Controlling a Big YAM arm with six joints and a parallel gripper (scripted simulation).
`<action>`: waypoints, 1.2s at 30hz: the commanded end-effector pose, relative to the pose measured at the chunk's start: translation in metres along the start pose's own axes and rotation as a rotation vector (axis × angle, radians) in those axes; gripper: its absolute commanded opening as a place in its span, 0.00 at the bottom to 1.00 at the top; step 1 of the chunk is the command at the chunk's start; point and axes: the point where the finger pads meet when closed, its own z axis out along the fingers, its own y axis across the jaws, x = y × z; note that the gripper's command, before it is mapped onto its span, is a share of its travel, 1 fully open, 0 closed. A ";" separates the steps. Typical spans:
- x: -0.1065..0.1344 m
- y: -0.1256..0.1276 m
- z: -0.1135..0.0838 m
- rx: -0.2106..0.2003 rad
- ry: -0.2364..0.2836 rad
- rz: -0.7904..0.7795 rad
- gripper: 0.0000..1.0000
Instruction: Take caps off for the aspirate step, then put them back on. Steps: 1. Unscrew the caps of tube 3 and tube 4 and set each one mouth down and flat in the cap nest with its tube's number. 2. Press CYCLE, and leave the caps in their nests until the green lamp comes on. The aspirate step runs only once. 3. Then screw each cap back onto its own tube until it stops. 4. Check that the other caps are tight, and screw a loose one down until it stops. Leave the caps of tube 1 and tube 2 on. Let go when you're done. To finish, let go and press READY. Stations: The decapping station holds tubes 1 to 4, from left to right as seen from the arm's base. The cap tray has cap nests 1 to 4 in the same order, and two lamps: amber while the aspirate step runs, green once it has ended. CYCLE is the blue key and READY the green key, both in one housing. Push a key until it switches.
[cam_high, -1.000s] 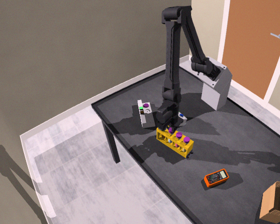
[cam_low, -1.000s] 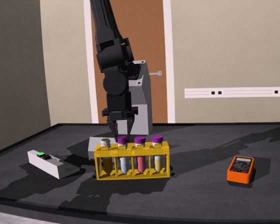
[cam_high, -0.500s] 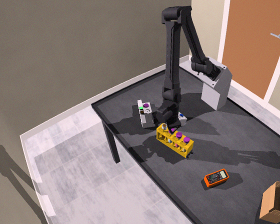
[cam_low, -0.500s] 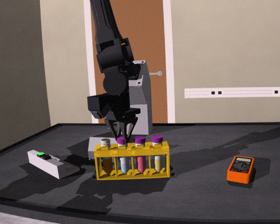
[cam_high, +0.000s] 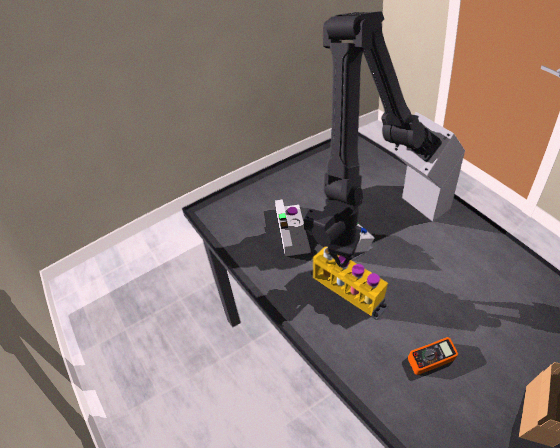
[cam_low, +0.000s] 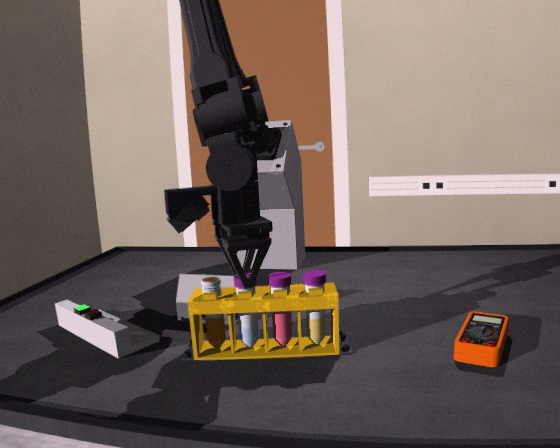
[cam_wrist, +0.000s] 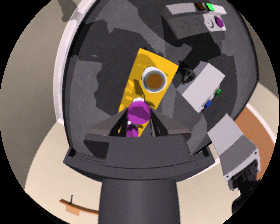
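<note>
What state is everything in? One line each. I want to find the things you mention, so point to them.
gripper (cam_high: 341, 262) (cam_low: 247, 284) (cam_wrist: 139, 110): shut on tube 3's cap
tube 3's cap (cam_high: 342, 259) (cam_low: 239, 282) (cam_wrist: 138, 112): on its tube, tightness unclear
tube 4 (cam_high: 327, 254) (cam_low: 216, 332) (cam_wrist: 154, 80): uncapped
tube 4's cap (cam_high: 292, 211) (cam_wrist: 220, 22): in the tray's end nest
tube 2 (cam_high: 353, 290) (cam_low: 282, 327): capped
tube 1 (cam_high: 367, 299) (cam_low: 316, 325): capped
green lamp (cam_high: 282, 216) (cam_low: 82, 308) (cam_wrist: 210, 7): lit
amber lamp (cam_high: 283, 224) (cam_low: 93, 314) (cam_wrist: 200, 6): dark
</note>
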 end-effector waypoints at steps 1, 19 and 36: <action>-0.001 0.016 0.000 -0.029 0.002 0.263 0.00; -0.002 0.009 -0.002 -0.019 0.002 0.545 0.49; -0.001 0.018 -0.003 -0.036 -0.001 0.050 0.49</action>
